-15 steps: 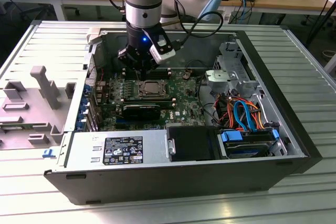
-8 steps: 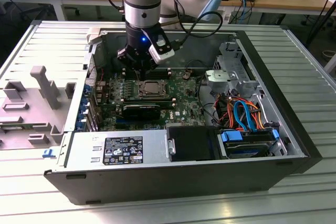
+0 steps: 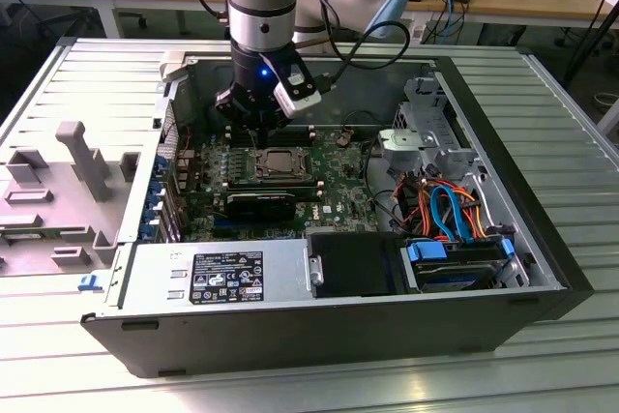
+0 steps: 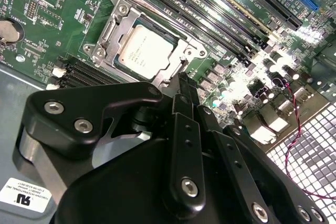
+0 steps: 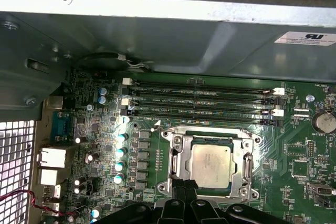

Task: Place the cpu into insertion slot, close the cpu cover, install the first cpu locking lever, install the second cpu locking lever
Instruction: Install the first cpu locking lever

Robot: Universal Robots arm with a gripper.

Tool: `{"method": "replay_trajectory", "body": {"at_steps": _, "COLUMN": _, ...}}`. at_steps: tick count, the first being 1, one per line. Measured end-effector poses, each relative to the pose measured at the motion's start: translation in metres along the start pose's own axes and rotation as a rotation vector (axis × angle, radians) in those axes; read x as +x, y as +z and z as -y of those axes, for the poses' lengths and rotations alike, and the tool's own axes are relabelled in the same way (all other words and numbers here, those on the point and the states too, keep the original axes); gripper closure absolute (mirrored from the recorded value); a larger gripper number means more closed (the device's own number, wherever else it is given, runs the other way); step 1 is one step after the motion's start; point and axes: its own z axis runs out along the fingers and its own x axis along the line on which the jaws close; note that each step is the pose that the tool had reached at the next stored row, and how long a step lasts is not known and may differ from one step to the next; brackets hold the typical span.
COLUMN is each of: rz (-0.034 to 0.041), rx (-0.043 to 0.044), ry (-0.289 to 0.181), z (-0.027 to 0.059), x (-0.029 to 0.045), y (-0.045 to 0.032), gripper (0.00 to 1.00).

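The cpu (image 3: 280,162), a square chip with a silvery top, lies flat in the insertion slot (image 3: 280,181) on the green board. In both wrist views the cpu (image 4: 144,51) (image 5: 211,165) sits under the cpu cover (image 4: 185,51) (image 5: 178,162), a silver frame lying flat around it. My gripper (image 3: 253,132) hangs just above the board beside the socket, toward the exterior view's left. Its black fingers (image 4: 182,95) (image 5: 185,187) are pressed together with nothing between them, and their tips are at the socket's edge.
Long black memory slots (image 5: 202,100) run along both sides of the socket. The open case holds a power supply (image 3: 227,273) at the front and a drive bay with blue and orange cables (image 3: 450,210) on the exterior view's right. Metal case walls (image 5: 157,35) stand close.
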Motion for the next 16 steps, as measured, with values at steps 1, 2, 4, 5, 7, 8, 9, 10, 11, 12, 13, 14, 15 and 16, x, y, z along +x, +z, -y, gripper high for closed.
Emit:
{"method": "replay_trajectory", "body": {"at_steps": 1, "rz": 0.0, "rx": 0.0, "ry": 0.0, "z": 0.0, "x": 0.0, "y": 0.0, "gripper": 0.89}}
{"method": "replay_trajectory", "body": {"at_steps": 2, "rz": 0.0, "rx": 0.0, "ry": 0.0, "z": 0.0, "x": 0.0, "y": 0.0, "gripper": 0.89}}
{"method": "replay_trajectory", "body": {"at_steps": 4, "rz": 0.0, "rx": 0.0, "ry": 0.0, "z": 0.0, "x": 0.0004, "y": 0.0, "gripper": 0.89}}
{"method": "replay_trajectory", "body": {"at_steps": 5, "rz": 0.0, "rx": 0.0, "ry": 0.0, "z": -0.0001, "x": 0.0008, "y": 0.0, "gripper": 0.89}}
{"method": "replay_trajectory", "body": {"at_steps": 7, "rz": 0.0, "rx": 0.0, "ry": 0.0, "z": -0.0001, "x": 0.0019, "y": 0.0, "gripper": 0.89}}
{"method": "replay_trajectory", "body": {"at_steps": 8, "rz": 0.0, "rx": 0.0, "ry": 0.0, "z": -0.0002, "x": 0.0031, "y": 0.0001, "gripper": 0.89}}
{"method": "replay_trajectory", "body": {"at_steps": 9, "rz": -0.0001, "rx": 0.0001, "ry": 0.0, "z": -0.0003, "x": 0.0045, "y": 0.0001, "gripper": 0.89}}
{"method": "replay_trajectory", "body": {"at_steps": 10, "rz": 0.0, "rx": 0.0, "ry": 0.0, "z": -0.0004, "x": 0.0056, "y": 0.0001, "gripper": 0.89}}
{"method": "replay_trajectory", "body": {"at_steps": 11, "rz": 0.0, "rx": -0.0001, "ry": 0.0, "z": -0.0005, "x": 0.0069, "y": 0.0002, "gripper": 0.89}}
{"method": "replay_trajectory", "body": {"at_steps": 12, "rz": 0.0001, "rx": -0.0003, "ry": 0.0, "z": -0.0006, "x": 0.0083, "y": 0.0002, "gripper": 0.89}}
{"method": "replay_trajectory", "body": {"at_steps": 13, "rz": 0.0001, "rx": -0.0004, "ry": 0.0, "z": -0.0007, "x": 0.0094, "y": 0.0003, "gripper": 0.89}}
{"method": "replay_trajectory", "body": {"at_steps": 14, "rz": 0.0001, "rx": -0.0005, "ry": 0.0, "z": -0.0008, "x": 0.0097, "y": 0.0003, "gripper": 0.89}}
{"method": "replay_trajectory", "body": {"at_steps": 15, "rz": 0.0, "rx": -0.0004, "ry": 0.0, "z": -0.0007, "x": 0.0097, "y": 0.0002, "gripper": 0.89}}
{"method": "replay_trajectory", "body": {"at_steps": 16, "rz": 0.0, "rx": -0.0004, "ry": 0.0, "z": -0.0007, "x": 0.0098, "y": 0.0002, "gripper": 0.89}}
